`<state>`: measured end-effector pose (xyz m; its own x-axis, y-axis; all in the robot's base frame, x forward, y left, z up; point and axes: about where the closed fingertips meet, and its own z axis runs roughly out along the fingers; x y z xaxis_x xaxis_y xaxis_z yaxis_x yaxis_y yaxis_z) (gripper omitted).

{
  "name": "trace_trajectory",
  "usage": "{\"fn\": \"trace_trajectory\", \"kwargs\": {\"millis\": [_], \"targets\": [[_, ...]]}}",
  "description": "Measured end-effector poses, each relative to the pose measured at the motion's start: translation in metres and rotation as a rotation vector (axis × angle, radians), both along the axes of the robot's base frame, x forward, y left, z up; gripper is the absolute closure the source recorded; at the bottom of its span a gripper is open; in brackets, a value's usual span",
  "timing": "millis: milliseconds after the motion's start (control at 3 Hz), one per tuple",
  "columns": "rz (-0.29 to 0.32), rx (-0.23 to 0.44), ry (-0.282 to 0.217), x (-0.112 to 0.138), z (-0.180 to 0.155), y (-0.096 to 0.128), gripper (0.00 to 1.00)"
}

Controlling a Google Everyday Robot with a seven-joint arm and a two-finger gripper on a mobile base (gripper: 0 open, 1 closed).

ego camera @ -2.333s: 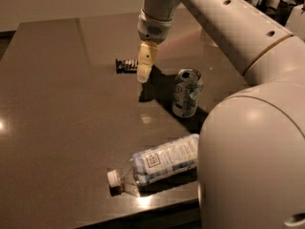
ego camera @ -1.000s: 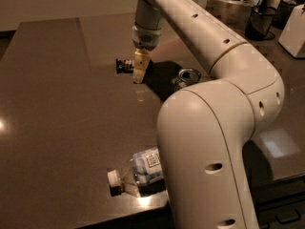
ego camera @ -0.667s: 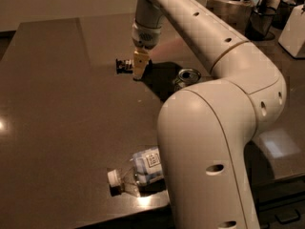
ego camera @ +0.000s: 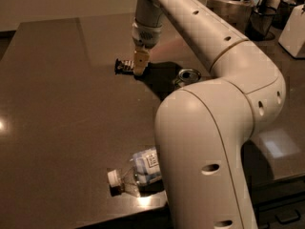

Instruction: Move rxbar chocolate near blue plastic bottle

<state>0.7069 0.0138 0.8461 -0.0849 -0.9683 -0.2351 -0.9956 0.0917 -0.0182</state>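
Black-wrapped, small flat rxbar chocolate (ego camera: 124, 66) lies on the dark desk (ego camera: 57, 104), not yet carried.
The hand (ego camera: 140, 69) has stayed at the bar's right end while the white arm (ego camera: 214, 128) swung left; I cannot tell its grip. The bar is unmoved, well apart from the clear, pale-labelled blue plastic bottle (ego camera: 136, 173) lying near the front edge, so the move is still pending.

My gripper (ego camera: 140, 64): tan-yellow, under a grey-white wrist, down at the right end of the rxbar chocolate (ego camera: 123, 66). Bar wrapper: black, pale lettering. Blue plastic bottle (ego camera: 138, 171): clear, pale blue-white label with a small dark square mark, white cap. Can (ego camera: 188, 74): silver-grey top. Table (ego camera: 57, 109): dark brown, glossy highlights. My arm (ego camera: 214, 142): off-white, dotted with small dark holes.
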Motion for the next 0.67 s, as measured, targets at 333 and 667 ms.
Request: {"fn": "trace_trajectory", "kwargs": {"millis": [333, 667], "targets": [[0.067, 0.047, -0.036, -0.034, 0.030, -0.004, 1.00], [0.130, 0.076, -0.044, -0.084, 0.056, -0.006, 1.00]]}}
